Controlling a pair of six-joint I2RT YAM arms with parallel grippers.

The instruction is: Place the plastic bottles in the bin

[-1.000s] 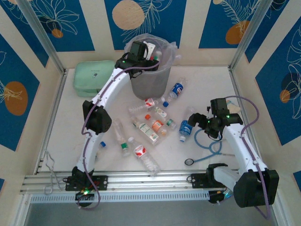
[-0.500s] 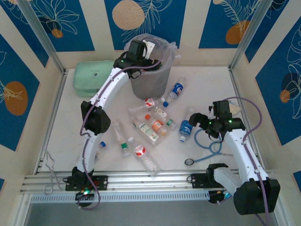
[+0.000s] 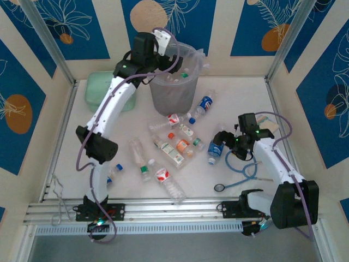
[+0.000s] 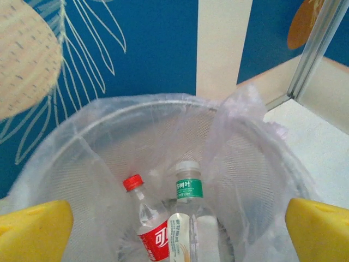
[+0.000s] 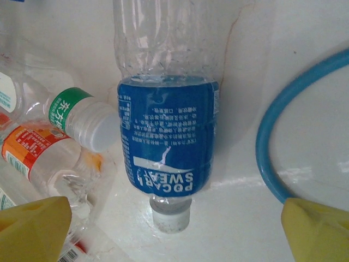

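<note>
The bin (image 3: 174, 94) stands at the back of the table, with my left gripper (image 3: 161, 48) open above its left rim. In the left wrist view the bin's bag-lined wall (image 4: 136, 117) holds a red-capped bottle (image 4: 150, 226) and a green-labelled, white-capped bottle (image 4: 188, 188); my left gripper (image 4: 174, 234) has nothing in it, its yellow fingertips (image 4: 32, 229) wide apart. My right gripper (image 3: 224, 143) is open by a blue-labelled bottle (image 3: 215, 147). That bottle (image 5: 163, 142) lies cap-first between the spread fingertips (image 5: 316, 229) of my right gripper (image 5: 174, 232). Several more bottles (image 3: 173, 148) lie mid-table.
A mint-green case (image 3: 101, 87) sits at the back left, partly behind my left arm. A blue stethoscope (image 3: 243, 170) lies just right of the blue-labelled bottle, its tube (image 5: 268, 147) close to my right fingers. Walls and metal posts close in the table.
My left gripper has risen and drawn back to the left from over the bin. My right gripper has shifted left, closer to the blue-labelled bottle.
</note>
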